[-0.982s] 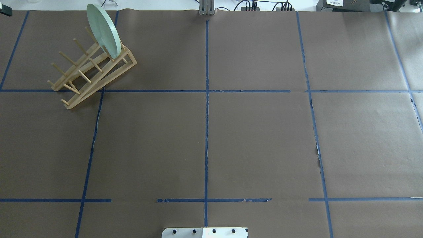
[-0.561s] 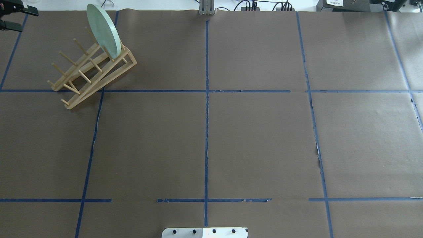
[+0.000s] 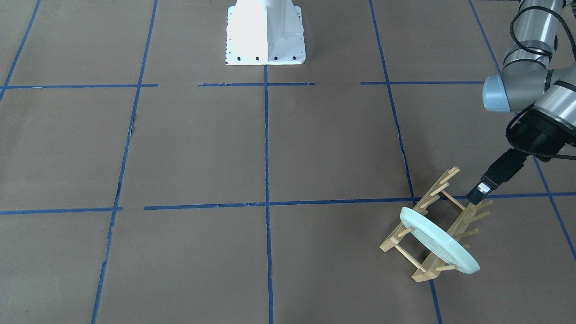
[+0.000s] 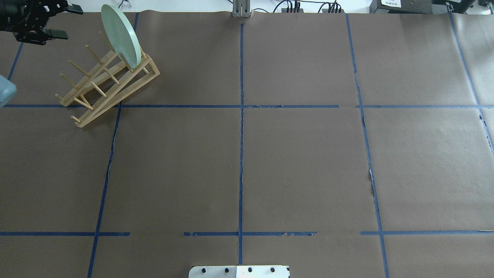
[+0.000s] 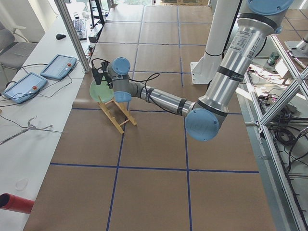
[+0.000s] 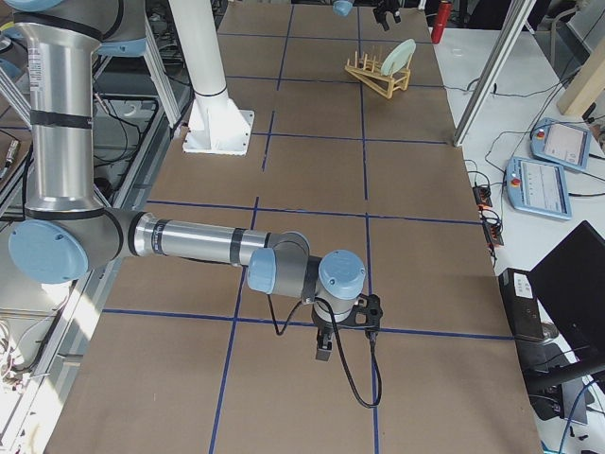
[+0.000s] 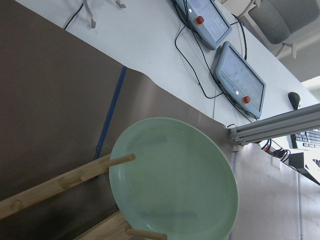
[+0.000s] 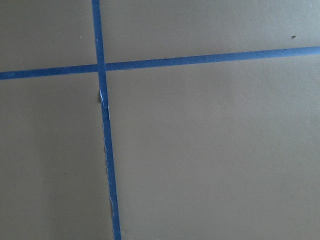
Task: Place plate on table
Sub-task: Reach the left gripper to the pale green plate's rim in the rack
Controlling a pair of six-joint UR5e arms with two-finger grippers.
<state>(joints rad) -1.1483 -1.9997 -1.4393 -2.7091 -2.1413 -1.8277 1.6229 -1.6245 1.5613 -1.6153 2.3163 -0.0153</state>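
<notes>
The plate [image 4: 120, 34] is found propped on edge in the wooden rack [image 4: 108, 83] on the bench [image 4: 301, 154]. The left claw [image 4: 75, 21] is spread apart beside the wooden rack; the right claw [image 6: 331, 345] is spread apart over the empty desk.

Open room for a reach: the brown paper-covered desk [image 4: 301, 154], taped into blue squares, runs unobstructed from its centre out to 3 o'clock. The one cluster of obstacles sits at 10 o'clock, where a slanted wooden peg rack [image 4: 115, 83] holds a round mint-green plate [image 4: 120, 36] on edge in its far slot. Two wooden pegs [image 7: 117, 160] cross the plate's lower rim on the side facing the black jaws of the grey left arm [image 3: 524, 78], which hang spread apart at 11 o'clock, apart from plate and rack. The plate's upper rim stands free above the pegs. A white metal base [image 4: 239, 271] occupies 6 o'clock.
</notes>
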